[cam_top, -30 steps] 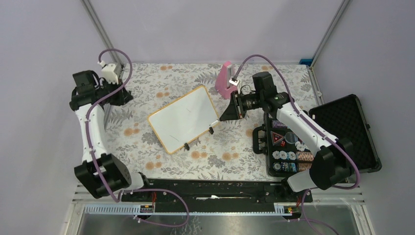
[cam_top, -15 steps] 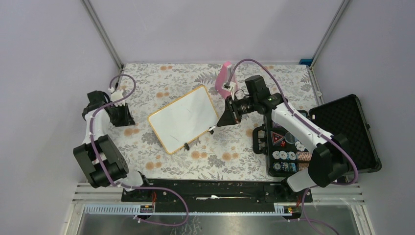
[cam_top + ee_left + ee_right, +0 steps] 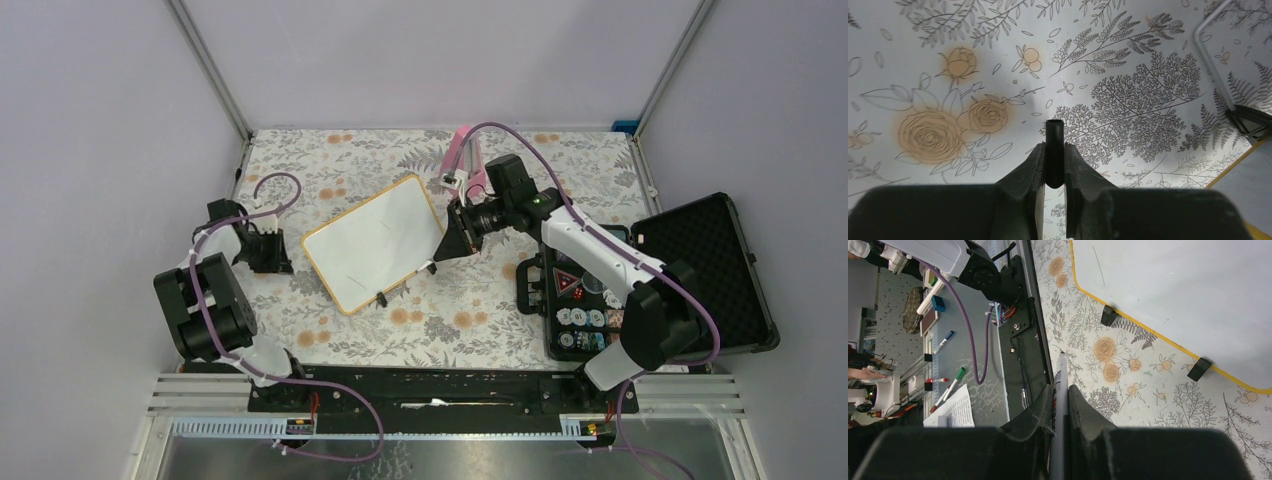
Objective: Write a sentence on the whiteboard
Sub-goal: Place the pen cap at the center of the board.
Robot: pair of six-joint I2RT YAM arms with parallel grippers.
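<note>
Since the whiteboard (image 3: 375, 243) sitting mid-table between the arms is blank apart from a few faint smudges, I'd say you're right at the start, with nothing written yet. Your right gripper (image 3: 1060, 390) is clamped on a thin marker (image 3: 1061, 367) just off the board's right edge. Your left gripper (image 3: 1054, 148) pinches a short dark tube (image 3: 1054, 132), probably the cap, just left of the board. Next you need the tip brought over and set lightly on the white face. The open black case (image 3: 700, 250) on the right holds rows of poker chips (image 3: 590, 320) and what look like red dice (image 3: 573, 291).
</note>
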